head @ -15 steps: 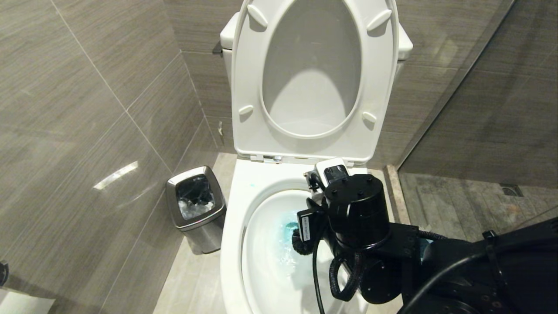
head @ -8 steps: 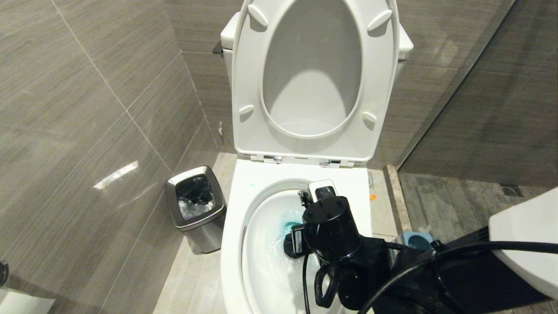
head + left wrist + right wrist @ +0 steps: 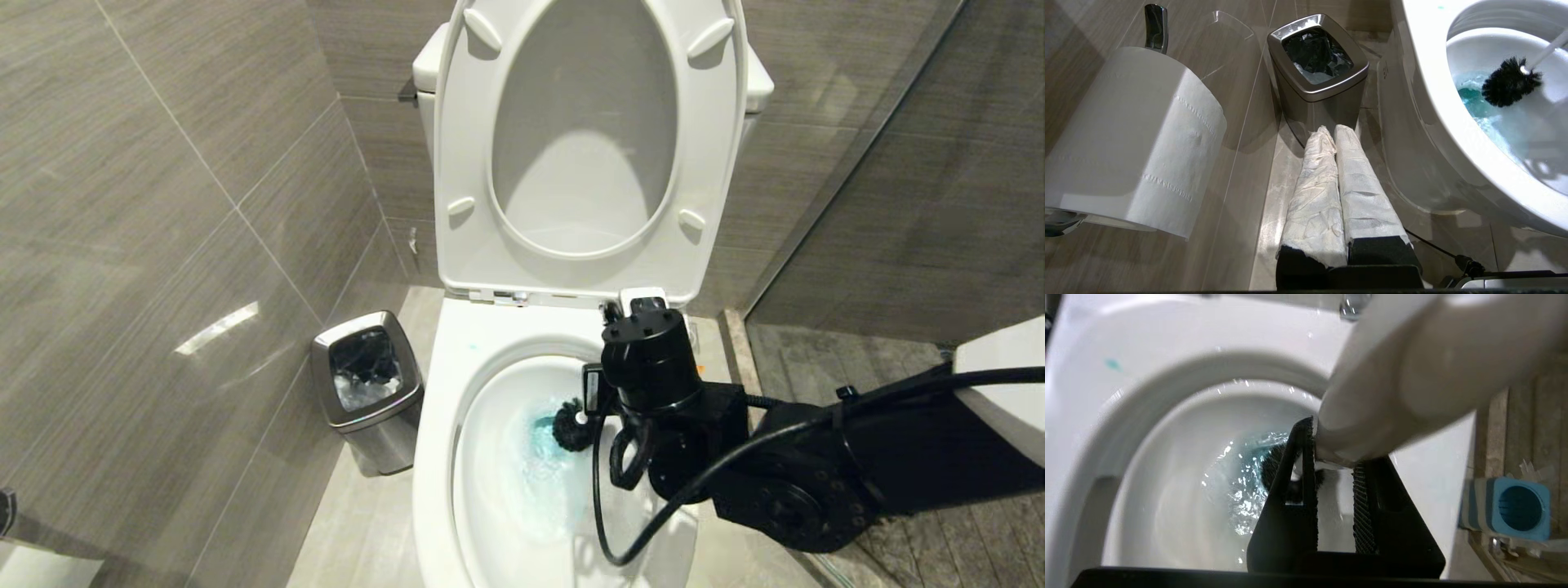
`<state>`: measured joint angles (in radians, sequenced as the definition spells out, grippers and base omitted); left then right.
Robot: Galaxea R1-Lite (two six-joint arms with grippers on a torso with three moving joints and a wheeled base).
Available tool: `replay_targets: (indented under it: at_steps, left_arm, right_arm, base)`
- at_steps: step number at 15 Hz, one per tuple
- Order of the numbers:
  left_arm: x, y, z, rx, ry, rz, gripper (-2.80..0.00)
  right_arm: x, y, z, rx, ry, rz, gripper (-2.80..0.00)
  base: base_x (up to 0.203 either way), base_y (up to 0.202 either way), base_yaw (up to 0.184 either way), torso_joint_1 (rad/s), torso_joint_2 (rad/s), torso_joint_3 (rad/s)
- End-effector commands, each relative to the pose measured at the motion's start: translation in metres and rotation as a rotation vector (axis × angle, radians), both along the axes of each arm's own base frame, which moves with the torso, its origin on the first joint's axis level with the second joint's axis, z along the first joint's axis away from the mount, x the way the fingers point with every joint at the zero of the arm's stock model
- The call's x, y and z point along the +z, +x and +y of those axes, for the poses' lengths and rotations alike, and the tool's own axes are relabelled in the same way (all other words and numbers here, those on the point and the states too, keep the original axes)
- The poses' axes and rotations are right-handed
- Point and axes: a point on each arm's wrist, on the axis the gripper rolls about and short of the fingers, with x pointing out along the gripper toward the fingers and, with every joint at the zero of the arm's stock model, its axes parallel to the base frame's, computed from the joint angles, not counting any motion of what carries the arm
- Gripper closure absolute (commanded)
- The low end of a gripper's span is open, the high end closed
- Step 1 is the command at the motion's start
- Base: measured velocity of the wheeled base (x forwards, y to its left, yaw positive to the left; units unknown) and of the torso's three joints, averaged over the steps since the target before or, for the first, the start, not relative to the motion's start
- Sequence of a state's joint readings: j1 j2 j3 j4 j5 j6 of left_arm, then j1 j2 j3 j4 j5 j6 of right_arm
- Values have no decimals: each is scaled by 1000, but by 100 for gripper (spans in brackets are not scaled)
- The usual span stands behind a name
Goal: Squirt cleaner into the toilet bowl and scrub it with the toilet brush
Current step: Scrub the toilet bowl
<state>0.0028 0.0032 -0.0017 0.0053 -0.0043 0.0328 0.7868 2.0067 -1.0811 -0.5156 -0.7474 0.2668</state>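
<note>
Gripping toilet brush point(image 3: 1404, 371), right hand point(image 3: 1335, 473).

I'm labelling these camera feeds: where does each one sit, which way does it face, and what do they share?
Head view: high on the robot, looking down at the toilet bowl; the right arm reaches over it.
Left wrist view: low beside the toilet, facing the steel bin; the left gripper, paper-wrapped, is shut.
Right wrist view: above the bowl, looking in; the right gripper clamps the toilet brush.
Shared: all three show the bowl, the brush head and the cleaner.
</note>
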Motion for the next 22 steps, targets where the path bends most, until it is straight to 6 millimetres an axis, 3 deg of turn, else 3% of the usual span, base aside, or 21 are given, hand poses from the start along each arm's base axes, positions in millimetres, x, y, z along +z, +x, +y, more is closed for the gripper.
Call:
replay_targets:
  at_steps: [1, 4, 7, 9, 13, 16, 20, 22]
  left_arm:
    - [0, 0, 0, -5, 12, 1, 0]
    - [0, 0, 0, -8, 18, -1, 0]
    - [0, 0, 0, -8, 19, -1, 0]
    - [0, 0, 0, -8, 19, -1, 0]
    - [0, 0, 0, -8, 19, -1, 0]
    - [0, 0, 0, -8, 19, -1, 0]
    - [0, 0, 0, -9, 19, 4, 0]
    - [0, 0, 0, -9, 19, 4, 0]
  right_arm:
    - [-2, 23, 21, -1, 29, -35, 0]
    - [-1, 50, 51, 19, 63, -94, 0]
    - [13, 58, 79, 94, 83, -157, 0]
    - [20, 43, 98, 159, 84, -170, 0]
    - [11, 7, 116, 240, 73, -128, 0]
    - [1, -25, 105, 279, 33, -61, 0]
    - [1, -67, 56, 297, -40, 14, 0]
    - [-2, -78, 28, 283, -74, 45, 0]
  base:
    - [0, 0, 0, 0, 0, 0]
    - [0, 0, 0, 0, 0, 0]
    - [0, 0, 0, 0, 0, 0]
    - [0, 0, 0, 0, 0, 0]
    - [0, 0, 0, 0, 0, 0]
    - [0, 0, 0, 0, 0, 0]
    - [0, 0, 0, 0, 0, 0]
    - [0, 0, 0, 0, 0, 0]
